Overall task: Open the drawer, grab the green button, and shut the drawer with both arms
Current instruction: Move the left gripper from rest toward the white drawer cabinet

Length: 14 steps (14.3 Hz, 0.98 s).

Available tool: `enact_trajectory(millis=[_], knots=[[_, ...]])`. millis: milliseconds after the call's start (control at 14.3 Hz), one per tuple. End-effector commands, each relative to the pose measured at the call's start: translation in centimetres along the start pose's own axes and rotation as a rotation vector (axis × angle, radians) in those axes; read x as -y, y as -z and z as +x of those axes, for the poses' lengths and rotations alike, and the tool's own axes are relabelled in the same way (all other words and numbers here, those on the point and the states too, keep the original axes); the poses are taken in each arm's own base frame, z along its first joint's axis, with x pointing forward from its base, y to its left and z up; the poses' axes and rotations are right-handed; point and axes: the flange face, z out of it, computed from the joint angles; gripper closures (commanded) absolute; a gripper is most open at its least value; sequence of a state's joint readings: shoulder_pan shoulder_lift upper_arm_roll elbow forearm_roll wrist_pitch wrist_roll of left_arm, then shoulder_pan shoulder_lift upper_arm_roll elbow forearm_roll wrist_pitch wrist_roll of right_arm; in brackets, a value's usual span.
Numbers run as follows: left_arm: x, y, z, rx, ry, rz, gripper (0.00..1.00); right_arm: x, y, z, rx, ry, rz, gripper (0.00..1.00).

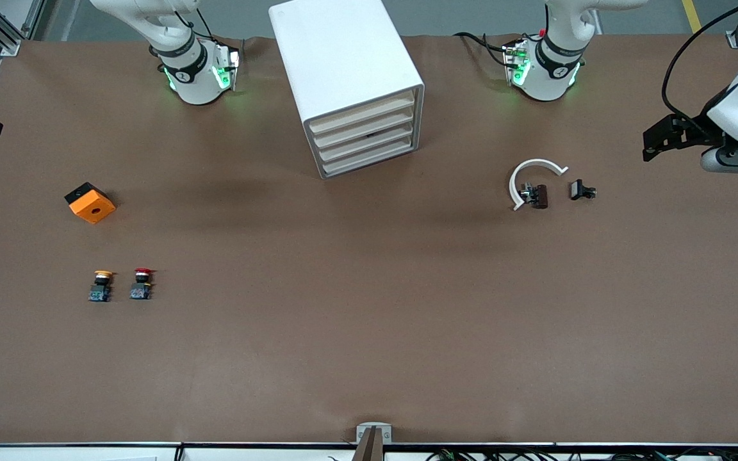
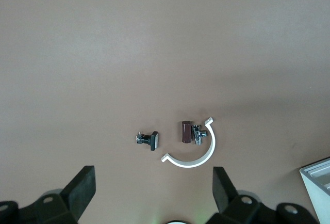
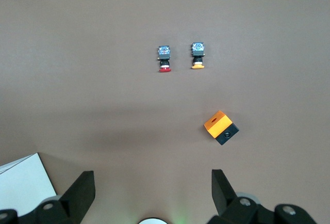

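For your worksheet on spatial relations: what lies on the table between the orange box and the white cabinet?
Nothing: in the front view the brown table is bare between the orange box and the cabinet.

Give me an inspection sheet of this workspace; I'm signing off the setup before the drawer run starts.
Surface: brown table, flat.
Job's things: white cabinet, four drawers all shut; green button not seen.
Clutter: yellow-capped button and red-capped button side by side; orange block; white curved clip with a dark part; small black part.
Grippers: left gripper open over the clip; right gripper open, above the orange block's area.
Cables: black cables at the left arm's end.
Surroundings: metal bracket at the table's near edge.
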<state>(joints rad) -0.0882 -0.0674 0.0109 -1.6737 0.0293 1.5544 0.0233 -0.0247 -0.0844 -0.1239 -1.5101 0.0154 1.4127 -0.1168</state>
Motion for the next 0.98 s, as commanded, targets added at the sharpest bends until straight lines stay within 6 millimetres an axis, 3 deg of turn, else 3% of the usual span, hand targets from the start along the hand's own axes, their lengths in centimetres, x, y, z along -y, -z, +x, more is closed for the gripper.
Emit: enact_trajectory(millis=[0, 488, 697, 906], knots=[[0.1, 0.5, 0.0, 0.006, -0.029, 0.023, 0.0, -0.1, 0.2, -0.7, -0.002, 0.006, 0.012, 0.0], [0.2, -0.2, 0.1, 0.022, -0.029, 0.018, 0.0, -0.1, 0.4, -0.7, -0.005, 0.004, 0.01, 0.0], [-0.4, -2.2, 1.4, 0.059, -0.026, 0.012, 0.0, -0.1, 0.4, -0.6, -0.006, 0.004, 0.008, 0.0], [-1.6, -5.5, 3.3, 0.113, -0.045, 0.013, 0.0, -0.1, 0.4, -0.6, -0.005, 0.004, 0.008, 0.0]])
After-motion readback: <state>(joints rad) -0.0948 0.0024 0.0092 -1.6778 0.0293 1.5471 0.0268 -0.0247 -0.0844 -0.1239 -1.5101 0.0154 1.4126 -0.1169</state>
